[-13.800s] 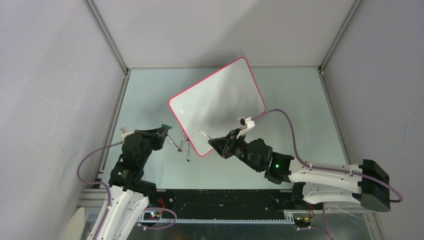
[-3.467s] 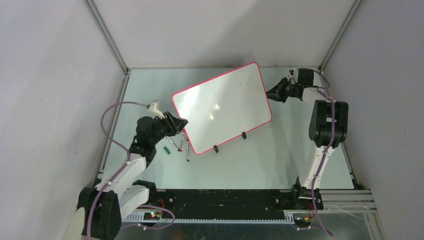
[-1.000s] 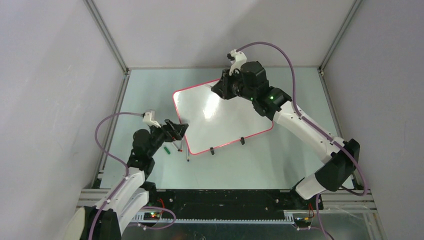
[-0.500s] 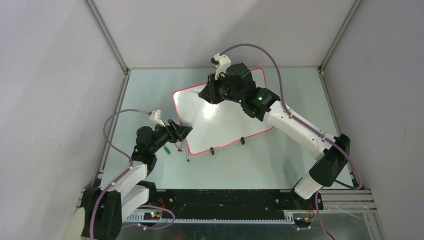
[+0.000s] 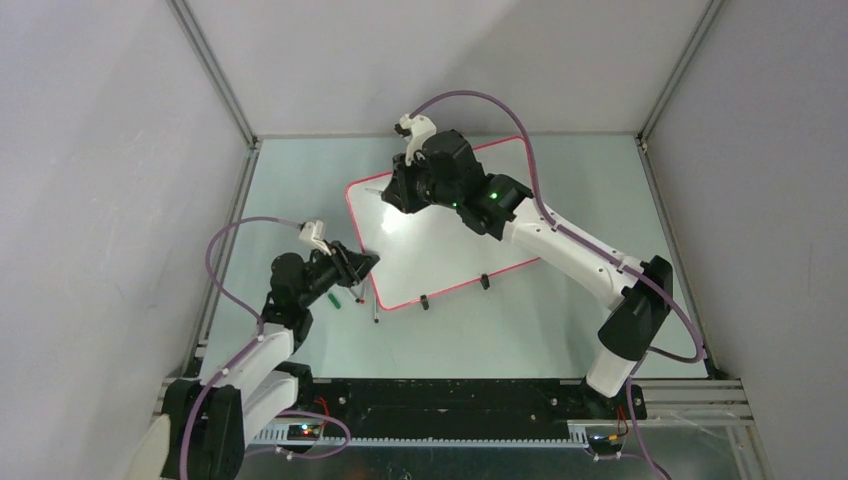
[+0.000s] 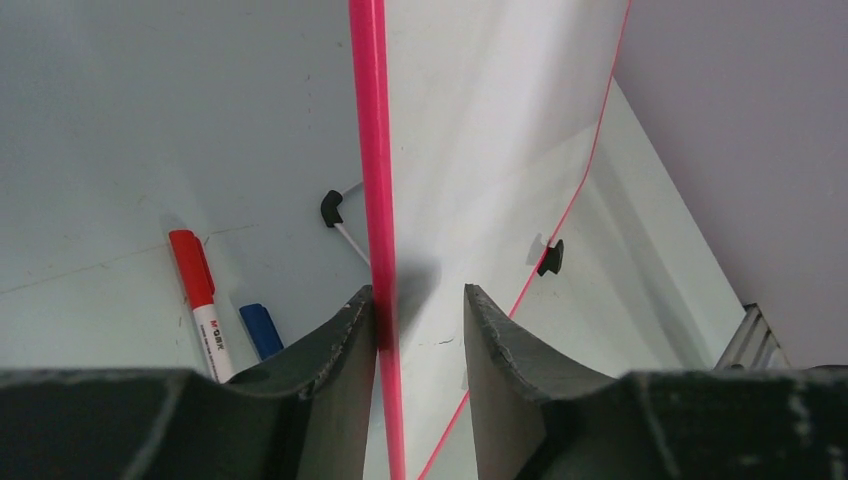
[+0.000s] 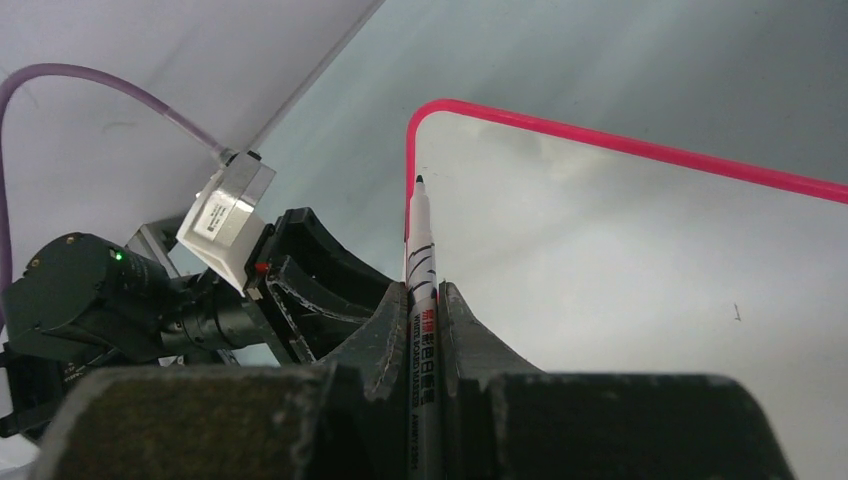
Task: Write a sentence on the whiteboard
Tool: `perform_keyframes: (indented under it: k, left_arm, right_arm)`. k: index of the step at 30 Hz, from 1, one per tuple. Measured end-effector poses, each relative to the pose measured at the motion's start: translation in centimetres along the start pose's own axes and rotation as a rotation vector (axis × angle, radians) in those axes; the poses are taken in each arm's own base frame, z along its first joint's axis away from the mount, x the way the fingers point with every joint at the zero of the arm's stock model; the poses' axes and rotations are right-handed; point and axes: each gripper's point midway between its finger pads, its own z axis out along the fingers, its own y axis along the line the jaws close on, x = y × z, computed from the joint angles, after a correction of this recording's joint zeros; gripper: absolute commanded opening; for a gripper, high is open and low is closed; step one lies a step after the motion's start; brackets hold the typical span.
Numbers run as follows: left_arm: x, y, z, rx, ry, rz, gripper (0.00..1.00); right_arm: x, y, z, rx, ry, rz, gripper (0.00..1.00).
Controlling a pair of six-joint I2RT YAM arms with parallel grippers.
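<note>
The whiteboard (image 5: 455, 240) stands tilted on the table; its white face shows no sentence. My right gripper (image 5: 392, 194) is shut on a white marker (image 5: 377, 190) over the board's far left corner. In the right wrist view the marker (image 7: 421, 240) stands between the fingers of the right gripper (image 7: 424, 292), with its black tip just above the whiteboard (image 7: 650, 260) by the pink corner. My left gripper (image 5: 364, 262) straddles the board's left edge. In the left wrist view the left gripper (image 6: 420, 300) is open. The pink rim (image 6: 377, 180) touches one finger, and the other finger stands apart over the white face.
Loose markers (image 5: 360, 292) and a green cap (image 5: 335, 300) lie on the table left of the board's near corner. A red-capped marker (image 6: 198, 300) and a blue cap (image 6: 262, 330) lie beside the left fingers. Two black clip feet (image 5: 485, 281) sit on the near long edge.
My right arm has moved left along the board's far edge with the marker, to the far left corner. In the last second the left gripper and the board have hardly moved.
</note>
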Motion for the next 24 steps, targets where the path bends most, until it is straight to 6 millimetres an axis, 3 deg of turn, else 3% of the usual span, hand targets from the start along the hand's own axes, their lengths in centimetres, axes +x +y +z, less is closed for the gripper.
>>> perform_keyframes:
  k: [16,24]
  left_arm:
    - [-0.4,0.8,-0.4,-0.050,-0.020,0.059,0.37]
    - [-0.7,1.0,-0.8,-0.071,-0.034,0.084,0.21]
  right_arm:
    - [0.2,-0.3,0.4,0.031,-0.001,-0.006,0.00]
    - [-0.3,-0.2,0.4,0.048,-0.022,-0.008,0.00]
